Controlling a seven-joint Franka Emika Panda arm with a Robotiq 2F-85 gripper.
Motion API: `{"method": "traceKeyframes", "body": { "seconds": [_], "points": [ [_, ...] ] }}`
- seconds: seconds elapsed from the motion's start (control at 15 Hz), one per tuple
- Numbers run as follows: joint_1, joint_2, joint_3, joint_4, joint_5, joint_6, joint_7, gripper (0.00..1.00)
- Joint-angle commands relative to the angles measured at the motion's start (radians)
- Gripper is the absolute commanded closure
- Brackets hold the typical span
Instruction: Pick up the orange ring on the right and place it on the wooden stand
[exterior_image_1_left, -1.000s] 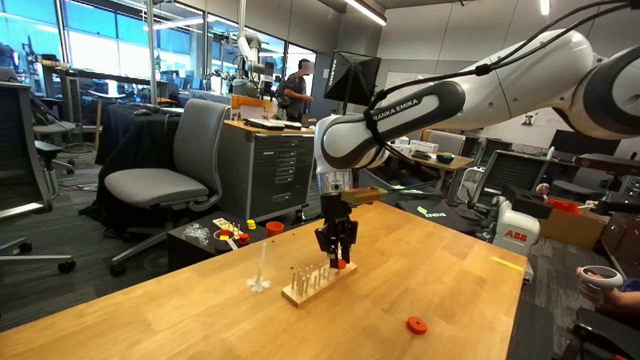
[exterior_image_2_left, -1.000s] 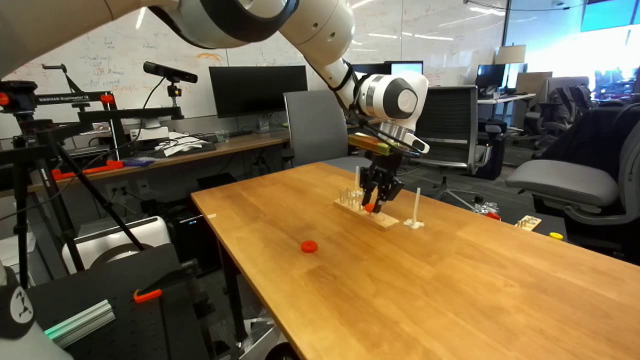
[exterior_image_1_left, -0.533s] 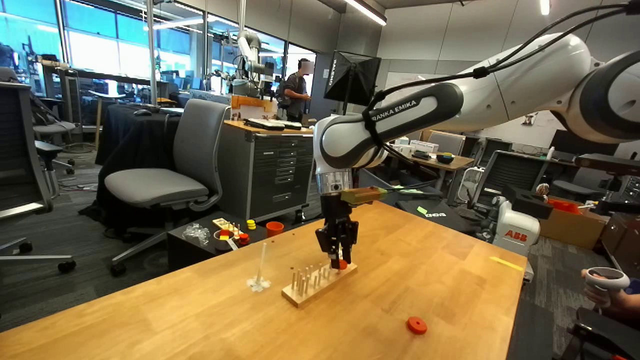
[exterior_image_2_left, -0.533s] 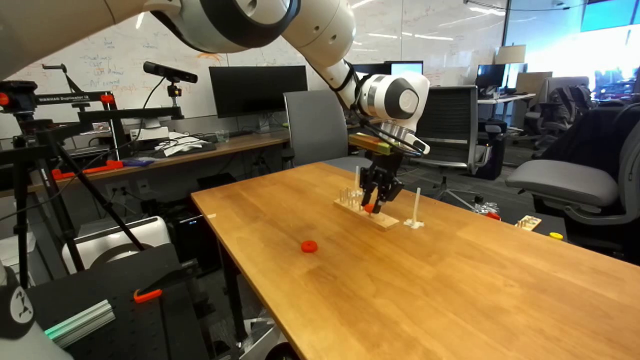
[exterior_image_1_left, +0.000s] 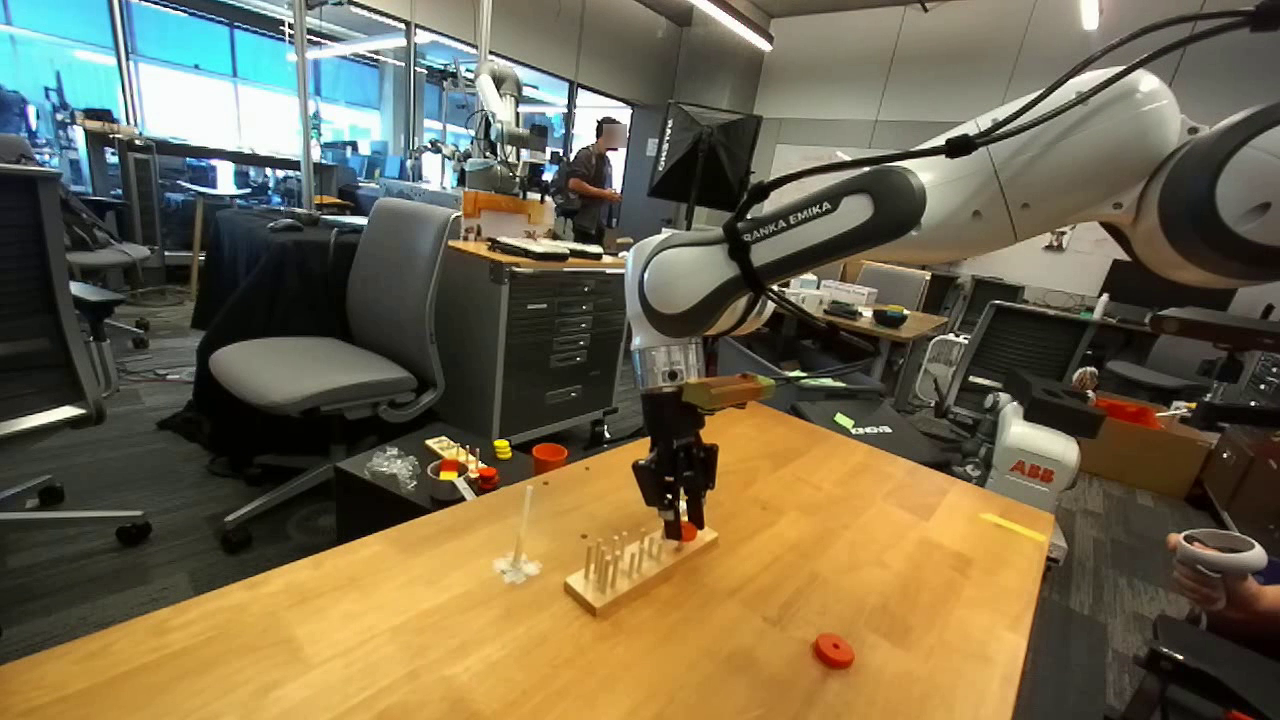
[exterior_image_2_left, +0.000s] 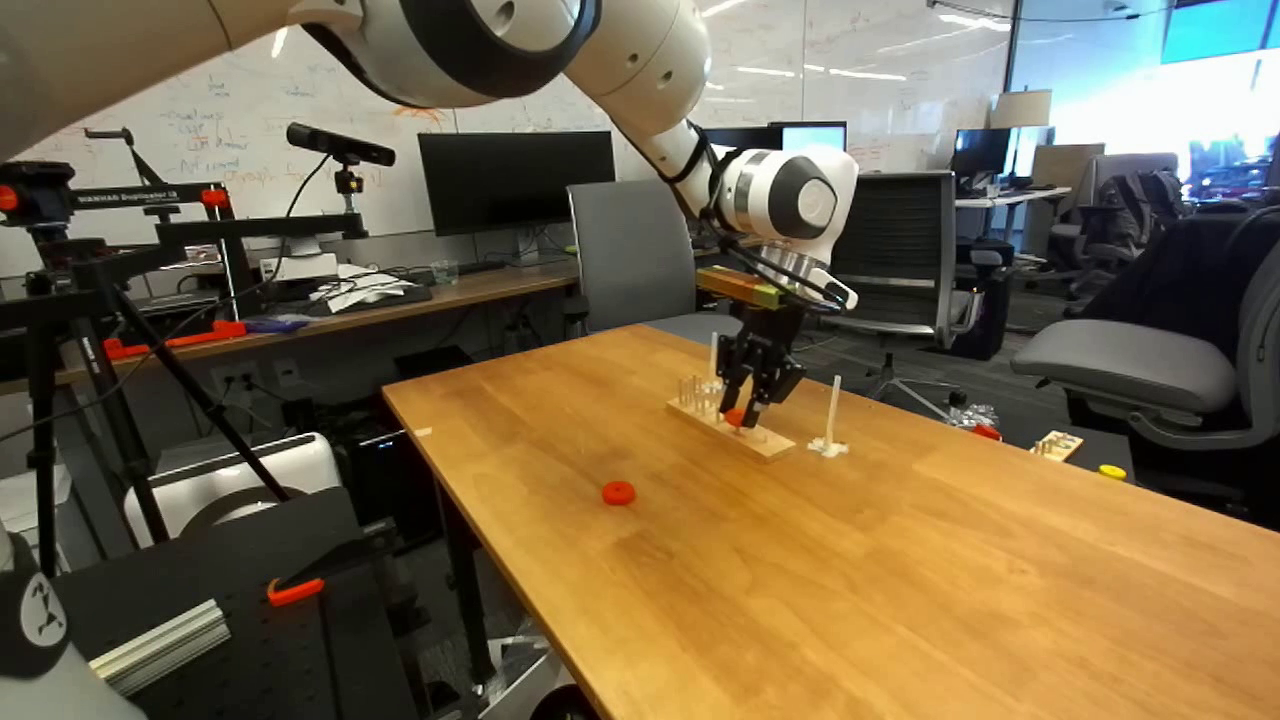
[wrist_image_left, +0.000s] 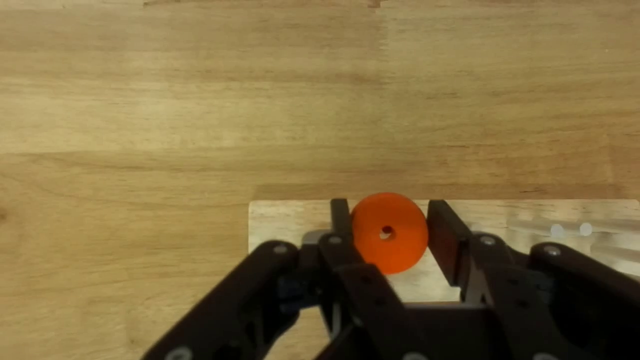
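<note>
In the wrist view, the gripper (wrist_image_left: 389, 216) pinches the orange ring (wrist_image_left: 388, 254), jaws its width apart, holed face toward the camera, above the wooden stand (wrist_image_left: 290, 220), long axis left-to-right. Both exterior views show the ring low over it.

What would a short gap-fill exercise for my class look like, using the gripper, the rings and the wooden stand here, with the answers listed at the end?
The number of fingers on the gripper that clasp the orange ring is ____.
In the wrist view, that ring's outline is a ____.
The pegs on the wooden stand point straight ____.
Exactly ____ red-orange ring lies directly on the wooden table.

Missing words: two; circle; up; one.
</note>
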Motion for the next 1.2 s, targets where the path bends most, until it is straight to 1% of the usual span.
{"method": "traceKeyframes", "body": {
  "seconds": [0.0, 0.4, 0.47, 0.53, 0.6, 0.67, 0.73, 0.8, 0.87, 1.13],
  "points": [
    [0.010, 0.024, -0.005, 0.031, 0.013, -0.023, 0.003, 0.82],
    [0.010, 0.047, -0.005, 0.039, 0.016, -0.031, 0.006, 0.82],
    [0.008, 0.045, -0.004, 0.039, 0.018, -0.037, 0.004, 0.32],
    [0.006, 0.040, -0.003, 0.032, 0.018, -0.034, 0.003, 0.32],
    [0.003, 0.025, -0.002, 0.015, 0.019, -0.029, -0.005, 0.27],
    [-0.008, 0.007, 0.009, -0.008, 0.012, -0.020, -0.012, 0.18],
    [-0.014, -0.021, 0.012, -0.039, 0.011, -0.009, -0.027, 0.11],
    [-0.021, -0.051, 0.013, -0.071, 0.010, 0.007, -0.040, 0.02],
    [-0.032, -0.091, 0.015, -0.113, 0.010, 0.024, -0.062, 0.00],
    [-0.069, -0.246, 0.016, -0.262, 0.012, 0.116, -0.125, 0.00]
  ]
}}
